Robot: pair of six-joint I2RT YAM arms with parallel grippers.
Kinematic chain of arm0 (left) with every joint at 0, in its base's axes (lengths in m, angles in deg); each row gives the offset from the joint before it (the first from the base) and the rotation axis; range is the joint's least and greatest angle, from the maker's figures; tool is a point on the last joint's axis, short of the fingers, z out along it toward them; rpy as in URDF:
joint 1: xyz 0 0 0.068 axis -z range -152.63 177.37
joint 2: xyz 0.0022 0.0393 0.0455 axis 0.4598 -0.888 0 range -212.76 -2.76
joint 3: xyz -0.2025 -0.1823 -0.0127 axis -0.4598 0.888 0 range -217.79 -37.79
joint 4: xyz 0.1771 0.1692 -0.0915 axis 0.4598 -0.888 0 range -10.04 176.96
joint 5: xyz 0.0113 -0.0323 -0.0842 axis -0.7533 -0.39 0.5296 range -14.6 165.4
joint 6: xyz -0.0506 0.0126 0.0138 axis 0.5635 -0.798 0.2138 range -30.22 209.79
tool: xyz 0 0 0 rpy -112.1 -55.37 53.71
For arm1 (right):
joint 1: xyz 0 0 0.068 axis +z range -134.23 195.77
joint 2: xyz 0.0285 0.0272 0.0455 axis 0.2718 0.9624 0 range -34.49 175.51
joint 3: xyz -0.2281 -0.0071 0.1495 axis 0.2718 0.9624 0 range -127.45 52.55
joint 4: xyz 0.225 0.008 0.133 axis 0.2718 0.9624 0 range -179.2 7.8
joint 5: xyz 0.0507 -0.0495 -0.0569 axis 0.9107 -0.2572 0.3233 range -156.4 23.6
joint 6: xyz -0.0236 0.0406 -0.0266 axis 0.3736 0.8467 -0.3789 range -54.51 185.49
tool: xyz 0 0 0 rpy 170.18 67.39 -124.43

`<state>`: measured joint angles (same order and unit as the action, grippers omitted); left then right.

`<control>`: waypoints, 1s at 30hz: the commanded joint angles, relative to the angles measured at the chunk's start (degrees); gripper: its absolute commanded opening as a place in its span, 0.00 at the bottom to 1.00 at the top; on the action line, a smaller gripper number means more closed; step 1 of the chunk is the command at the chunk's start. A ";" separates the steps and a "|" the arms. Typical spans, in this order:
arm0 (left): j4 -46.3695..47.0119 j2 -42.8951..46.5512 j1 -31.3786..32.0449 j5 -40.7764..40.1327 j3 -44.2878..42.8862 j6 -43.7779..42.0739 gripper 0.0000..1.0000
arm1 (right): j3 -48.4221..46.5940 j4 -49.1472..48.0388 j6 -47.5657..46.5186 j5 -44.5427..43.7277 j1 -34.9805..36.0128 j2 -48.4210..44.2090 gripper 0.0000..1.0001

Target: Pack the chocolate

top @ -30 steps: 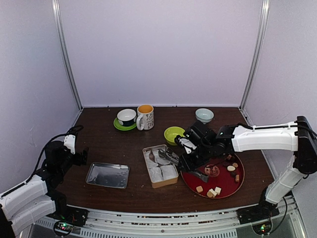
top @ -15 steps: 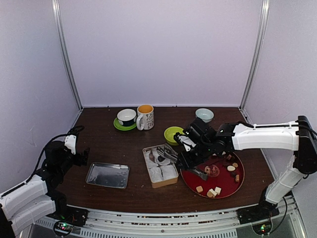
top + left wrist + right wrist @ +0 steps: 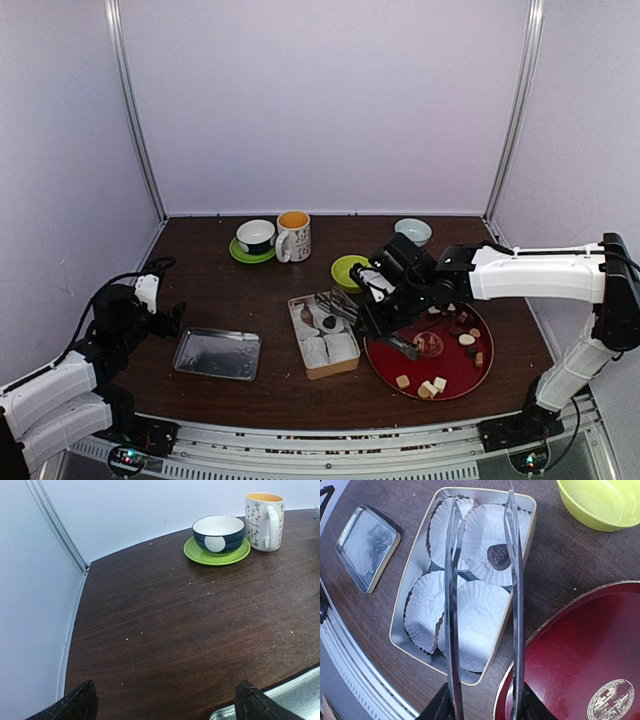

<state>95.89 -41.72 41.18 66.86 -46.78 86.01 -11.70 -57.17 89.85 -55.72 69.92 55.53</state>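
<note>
One dark chocolate [image 3: 497, 555] sits in a cup [image 3: 480, 527] in the tin [image 3: 400, 625], below and between the tongs' [image 3: 452, 605] blades, nearer the right-hand one, and nothing is pinched. My right gripper [image 3: 482, 709] clamps the tongs' handle end, with the blades spread and running straight ahead over the tin. The other chocolates [image 3: 466, 339] lie on the plate [image 3: 560, 630], back beside the gripper on its right, so I judge this arm fetches next. The left gripper [image 3: 165, 707] gapes wide, well away.

Soft, even light, faint shadows, pale glare on the metal lid [image 3: 217, 353], wrist views bowed at edges.
</note>
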 commanded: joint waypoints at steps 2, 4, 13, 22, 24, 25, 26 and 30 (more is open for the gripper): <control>1.32 0.18 -0.37 3.16 -1.76 -1.44 0.98 | -1.60 0.39 -0.54 -1.36 0.28 -1.51 0.39; 1.01 -0.40 -0.33 6.49 -2.15 -3.26 0.98 | -1.45 0.27 -0.53 -1.27 0.27 -1.68 0.39; -2.13 -3.53 -0.33 7.99 -4.91 -3.14 0.98 | -0.70 1.08 -1.48 -2.06 0.22 -3.16 0.39; -9.36 -2.33 -0.28 1.94 -5.32 1.63 0.98 | 3.23 -0.05 -1.18 -2.35 0.17 -6.32 0.39; -9.71 0.64 -0.27 1.88 -4.35 1.59 0.98 | 4.07 0.05 -1.24 -2.72 0.09 -7.16 0.38; -9.75 2.10 -0.30 1.95 -3.73 1.58 0.98 | 4.57 -0.07 -1.12 -2.78 0.10 -7.59 0.38; -9.88 3.43 -0.30 2.13 -3.33 1.53 0.98 | 5.08 -0.12 -1.15 -2.94 0.10 -8.06 0.38; -10.15 4.52 -0.31 3.98 -3.06 0.84 0.98 | 7.15 -0.58 -0.59 -3.16 0.08 -9.91 0.38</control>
<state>85.37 -37.94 41.18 70.10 -50.47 86.52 -6.54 -56.77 89.19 -57.10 69.92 48.64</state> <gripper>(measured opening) 0.978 0.385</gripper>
